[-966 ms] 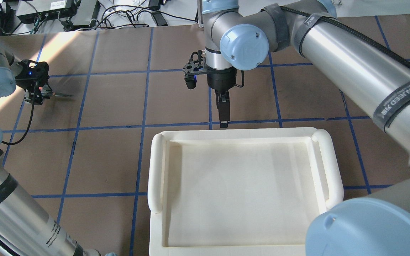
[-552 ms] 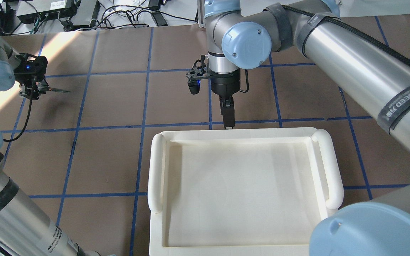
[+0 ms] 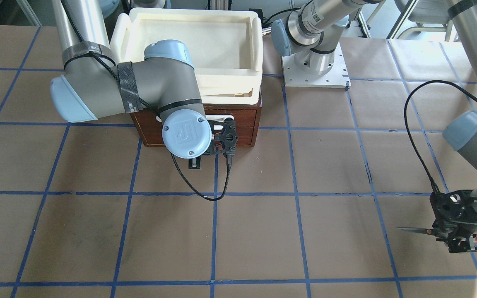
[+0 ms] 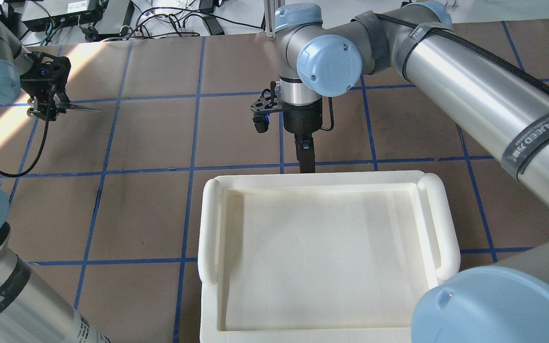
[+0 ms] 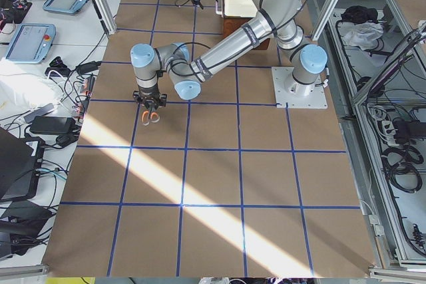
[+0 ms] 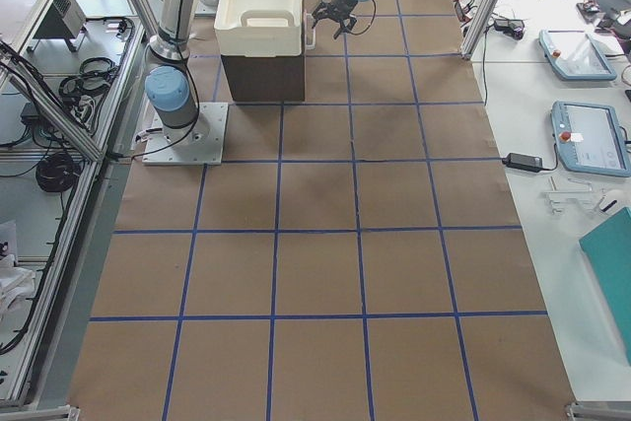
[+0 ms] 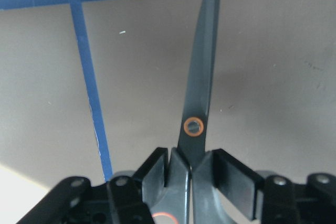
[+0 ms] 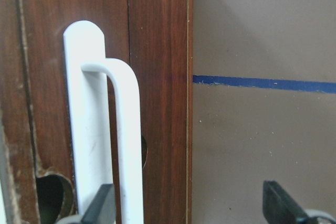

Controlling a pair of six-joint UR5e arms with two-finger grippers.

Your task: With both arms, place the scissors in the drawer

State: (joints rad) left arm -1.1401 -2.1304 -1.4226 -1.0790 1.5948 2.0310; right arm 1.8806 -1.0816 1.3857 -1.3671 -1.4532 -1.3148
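Note:
My left gripper (image 4: 48, 107) is shut on the scissors (image 4: 84, 109) at the table's far left, blades pointing right. The left wrist view shows its fingers (image 7: 157, 174) clamped just behind the orange pivot of the scissors (image 7: 202, 77). In the front-facing view this gripper (image 3: 456, 238) holds the scissors (image 3: 414, 230) at the lower right. My right gripper (image 4: 307, 161) points down in front of the dark wooden drawer (image 3: 240, 120). In the right wrist view it (image 8: 189, 211) is open, with the drawer's white bar handle (image 8: 123, 140) just inside one finger. The drawer front (image 8: 157, 51) looks shut.
A cream-white plastic bin (image 4: 312, 178) sits on top of the drawer cabinet and also shows in the front-facing view (image 3: 255, 45). The left arm's base plate (image 3: 315, 74) stands beside the cabinet. Brown paper with blue tape lines (image 4: 160, 133) covers the table.
My left gripper has carried the scissors up the overhead view, away from the robot. My right gripper has shifted slightly right, closer to the drawer front.

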